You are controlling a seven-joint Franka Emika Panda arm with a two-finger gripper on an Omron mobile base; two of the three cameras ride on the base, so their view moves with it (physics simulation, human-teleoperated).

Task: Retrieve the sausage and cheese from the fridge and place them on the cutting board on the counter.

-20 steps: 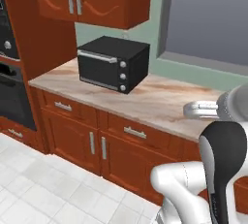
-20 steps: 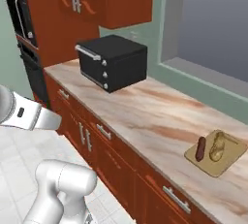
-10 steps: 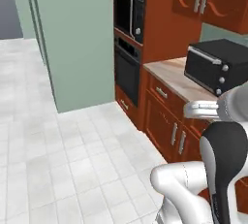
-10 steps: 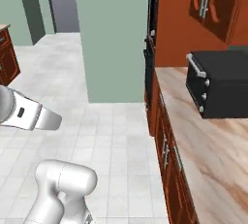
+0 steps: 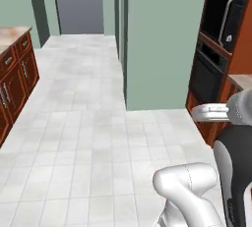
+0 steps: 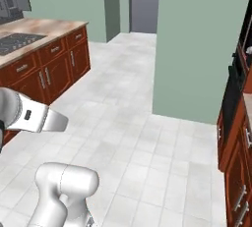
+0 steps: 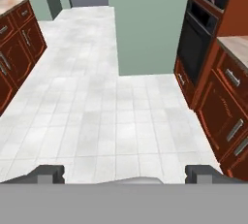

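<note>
A big white tiled floor [image 7: 106,116] lies ahead of the jaws and spreads out far in front. Straight ahead stands a wide pale green wall [image 7: 145,24]. To the right of the jaws, a black oven [image 7: 196,39] sits built into red-brown wood, with another dark oven [image 5: 224,17] above it. Far off to the left of the jaws is a cooktop [image 6: 15,42]. Past the green wall, a grey doorway [image 5: 78,2] opens at the far end.
</note>
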